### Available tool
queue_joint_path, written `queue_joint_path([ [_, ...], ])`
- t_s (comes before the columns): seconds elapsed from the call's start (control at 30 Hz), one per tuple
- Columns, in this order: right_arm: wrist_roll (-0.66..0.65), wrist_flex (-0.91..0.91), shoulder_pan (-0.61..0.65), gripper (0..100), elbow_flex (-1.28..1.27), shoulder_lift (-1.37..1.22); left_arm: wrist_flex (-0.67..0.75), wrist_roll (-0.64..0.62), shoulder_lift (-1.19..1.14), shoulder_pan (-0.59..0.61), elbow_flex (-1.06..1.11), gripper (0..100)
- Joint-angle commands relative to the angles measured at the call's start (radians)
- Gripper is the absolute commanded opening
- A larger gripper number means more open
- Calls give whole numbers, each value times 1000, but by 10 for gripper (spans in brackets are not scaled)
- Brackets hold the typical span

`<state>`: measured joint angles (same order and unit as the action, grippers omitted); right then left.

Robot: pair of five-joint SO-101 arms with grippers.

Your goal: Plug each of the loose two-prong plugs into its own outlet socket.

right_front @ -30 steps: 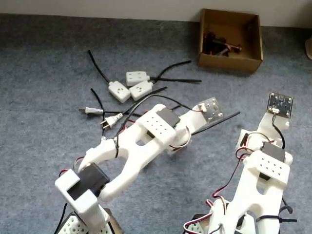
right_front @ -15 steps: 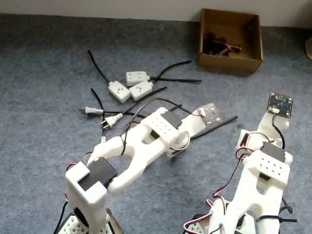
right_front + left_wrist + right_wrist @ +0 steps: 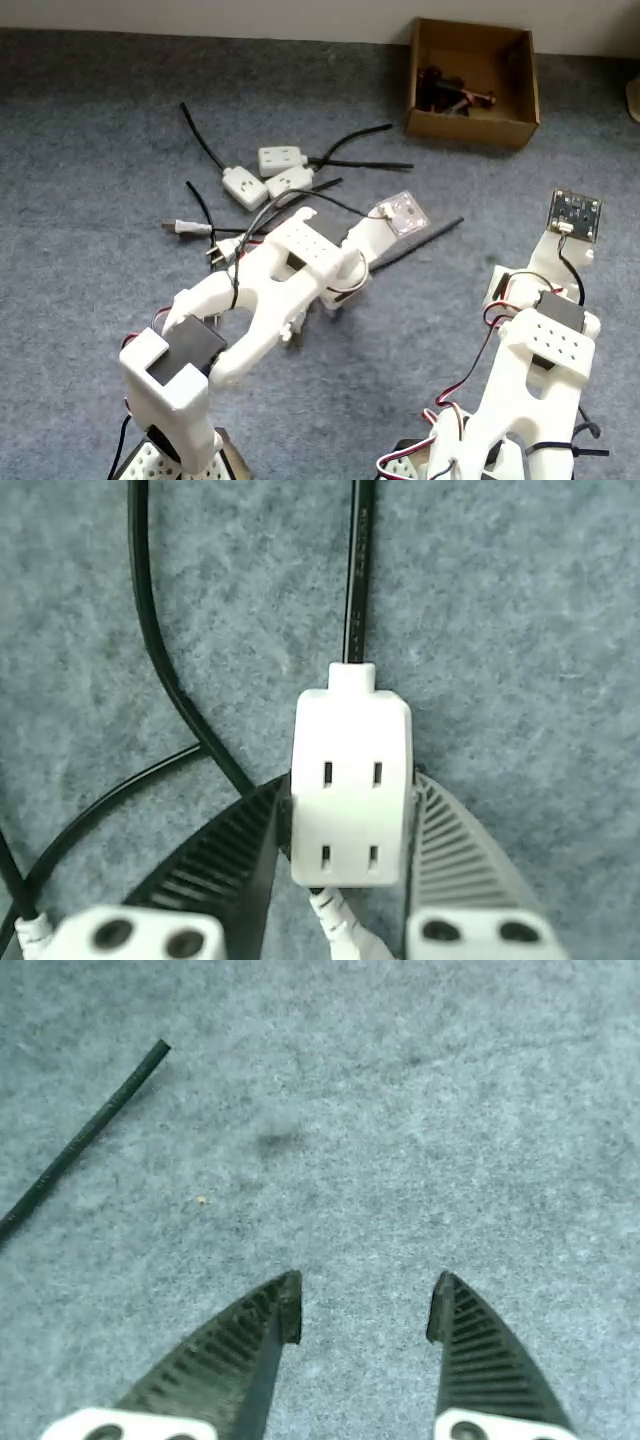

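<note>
Right gripper [image 3: 361, 1310]: fingers spread apart, holding nothing, over carpet.
Black cable [image 3: 80, 1142]: end lying on grey carpet [image 3: 400, 1110].

No legible text; faint print along black cord [image 3: 357, 570], too small to read.

Sockets first: socket [image 3: 244, 187], socket [image 3: 281, 159], socket [image 3: 291, 181], that's three in the cluster, and another socket [image 3: 350, 780] under the left wrist camera makes four. Loose plugs: plug [image 3: 183, 227], plug [image 3: 230, 246], plug, plug, four. One cardboard box [image 3: 470, 128]. Arms: left arm [image 3: 290, 265], right arm [image 3: 545, 350], two.
</note>
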<state>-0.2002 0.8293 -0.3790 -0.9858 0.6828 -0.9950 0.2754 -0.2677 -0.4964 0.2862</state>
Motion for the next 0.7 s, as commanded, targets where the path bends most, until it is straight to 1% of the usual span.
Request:
queue_joint_path([
  [0.0, -12, -25, 5, 202, 8, 7, 0, 9, 1, 70, 36, 6],
  [0.2, -12, -25, 5, 202, 8, 7, -3, 9, 2, 119, 54, 6],
  [0.27, -12, -25, 5, 202, 8, 7, -3, 6, 12, 105, 54, 6],
  [0.47, -12, -25, 5, 202, 8, 7, 0, -2, 159, -13, 147, 6],
  [0.57, -12, -25, 5, 202, 8, 7, 0, -80, 222, -21, 185, 6],
  [0.67, -12, -25, 5, 202, 8, 7, 3, -87, 234, -25, 196, 6],
])
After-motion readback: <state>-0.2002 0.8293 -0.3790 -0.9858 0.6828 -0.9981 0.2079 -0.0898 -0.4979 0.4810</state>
